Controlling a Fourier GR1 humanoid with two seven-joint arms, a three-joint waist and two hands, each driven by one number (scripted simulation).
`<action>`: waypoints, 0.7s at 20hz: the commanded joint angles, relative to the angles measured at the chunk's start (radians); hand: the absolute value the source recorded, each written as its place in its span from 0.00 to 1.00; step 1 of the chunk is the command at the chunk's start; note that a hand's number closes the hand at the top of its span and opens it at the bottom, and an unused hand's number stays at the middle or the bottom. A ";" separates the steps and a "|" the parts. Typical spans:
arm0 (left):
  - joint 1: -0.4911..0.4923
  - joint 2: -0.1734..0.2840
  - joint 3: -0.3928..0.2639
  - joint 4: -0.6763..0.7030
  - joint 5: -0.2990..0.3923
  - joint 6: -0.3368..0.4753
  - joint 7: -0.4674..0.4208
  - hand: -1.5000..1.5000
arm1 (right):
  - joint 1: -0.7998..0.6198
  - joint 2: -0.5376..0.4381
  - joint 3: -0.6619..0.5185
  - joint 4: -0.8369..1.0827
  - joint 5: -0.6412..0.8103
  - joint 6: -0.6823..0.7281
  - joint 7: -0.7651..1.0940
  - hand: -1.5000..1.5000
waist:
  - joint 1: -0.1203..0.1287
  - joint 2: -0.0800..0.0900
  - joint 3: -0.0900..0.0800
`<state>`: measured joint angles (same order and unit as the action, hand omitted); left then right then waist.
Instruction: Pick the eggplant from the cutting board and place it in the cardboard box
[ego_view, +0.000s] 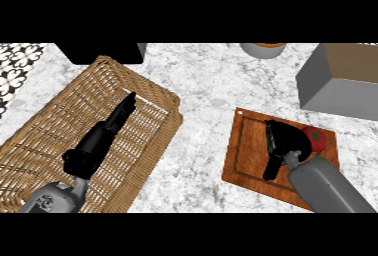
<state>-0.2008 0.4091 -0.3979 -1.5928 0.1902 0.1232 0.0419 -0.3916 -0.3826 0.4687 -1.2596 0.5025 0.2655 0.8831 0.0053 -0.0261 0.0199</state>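
Grey forearms (328, 185), black hands (103, 137)

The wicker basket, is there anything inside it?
Cannot tell. The left hand stretches flat over the wicker basket; only bare weave shows around it, but the arm hides part of the floor.

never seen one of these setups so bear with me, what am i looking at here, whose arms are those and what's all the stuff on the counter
This is a single view from a humanoid robot's head, looking steeply down at a marble counter. The two grey forearms are its own, each ending in a black hand. The left hand hangs over a wicker basket, fingers straight, holding nothing. The right hand is over a wooden cutting board, fingers curled downward; whether it grips anything is hidden. A red, tomato-like item sits beside it on the board. Only a dark green sliver of the eggplant is visible, at the right hand's fingers. At upper right stands a grey box with a brown top, probably the cardboard box.
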 joint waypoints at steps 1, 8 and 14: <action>-0.057 -0.028 0.024 0.091 -0.016 -0.013 -0.001 0.50 | 0.000 0.046 0.028 0.136 0.046 -0.027 -0.090 1.00 | 0.000 0.032 -0.019; 0.022 0.007 0.025 0.033 -0.007 -0.002 -0.019 0.50 | 0.101 -0.200 0.020 -0.078 0.122 -0.115 -0.475 1.00 | -0.019 0.026 -0.019; -0.016 0.003 0.024 0.028 -0.010 0.023 0.013 0.50 | 0.228 -0.381 -0.076 -0.147 0.162 -0.346 -0.798 1.00 | -0.036 0.026 -0.018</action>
<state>-0.1740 0.4253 -0.3872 -1.6318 0.2128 0.1439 0.0658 -0.2247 -0.6710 0.4469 -1.3968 0.6385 0.0453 0.2662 -0.0218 -0.0180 0.0201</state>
